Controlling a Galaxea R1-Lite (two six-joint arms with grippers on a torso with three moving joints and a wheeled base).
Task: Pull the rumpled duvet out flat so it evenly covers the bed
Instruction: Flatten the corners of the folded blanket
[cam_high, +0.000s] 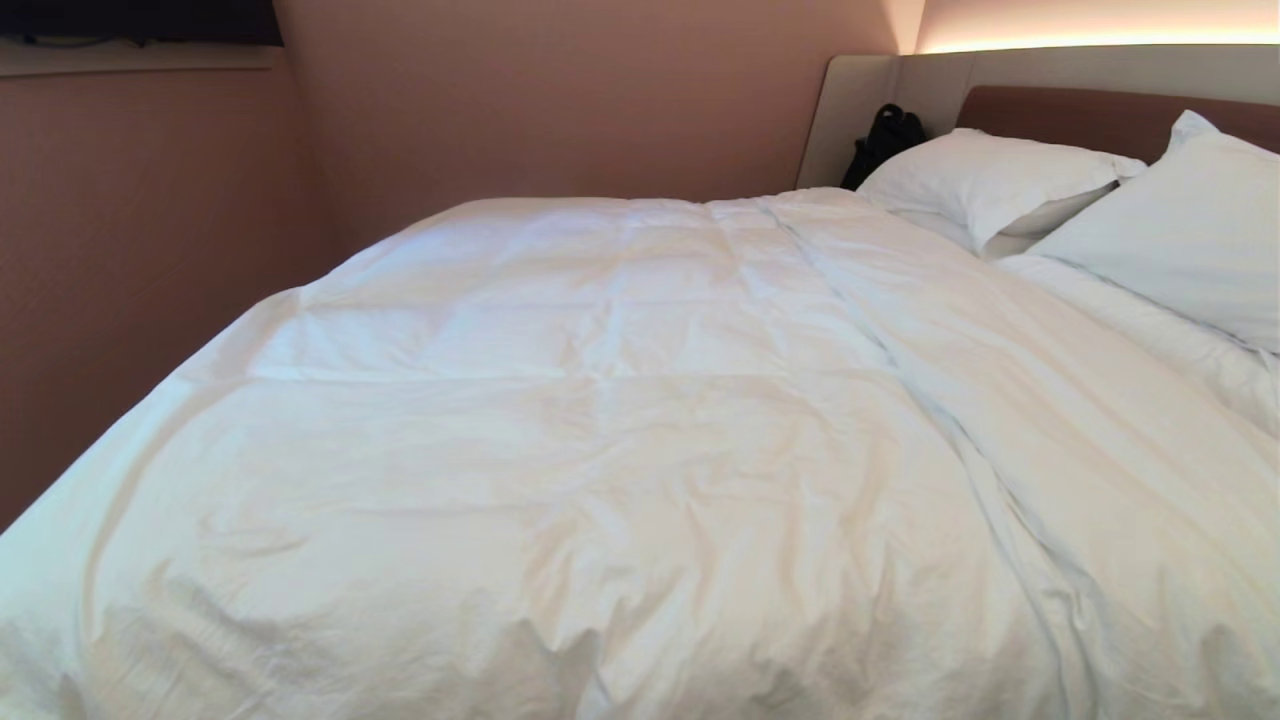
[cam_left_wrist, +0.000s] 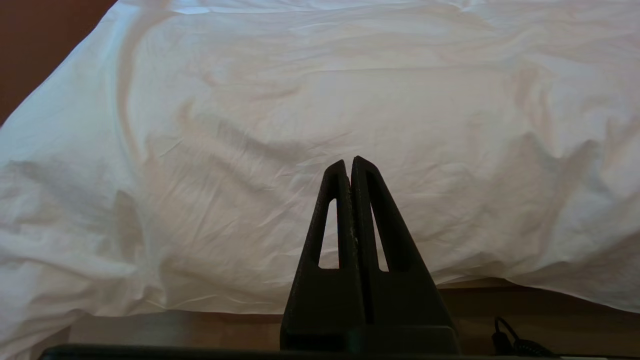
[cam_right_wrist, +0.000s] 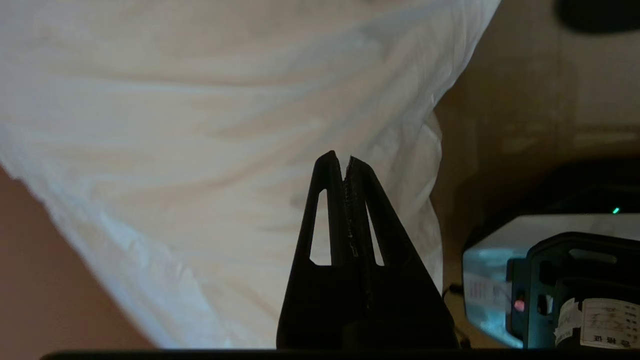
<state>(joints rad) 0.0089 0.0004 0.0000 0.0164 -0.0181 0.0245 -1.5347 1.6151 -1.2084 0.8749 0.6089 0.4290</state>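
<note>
The white duvet (cam_high: 620, 430) is spread over most of the bed (cam_high: 1110, 110), wrinkled, with a long ridge running from the far middle to the near right. Neither arm shows in the head view. My left gripper (cam_left_wrist: 349, 162) is shut with nothing in it, hovering before the duvet's (cam_left_wrist: 300, 125) near hanging edge. My right gripper (cam_right_wrist: 339, 159) is also shut and holds nothing; it sits beside a drooping corner of the duvet (cam_right_wrist: 225, 125), apart from the cloth.
Two white pillows (cam_high: 990, 180) (cam_high: 1190, 230) lean on the brown and beige headboard at the far right, with a black bag (cam_high: 885, 140) beside them. A pinkish wall (cam_high: 150, 250) runs close along the bed's left side. My own base (cam_right_wrist: 555, 280) stands on the floor by the right gripper.
</note>
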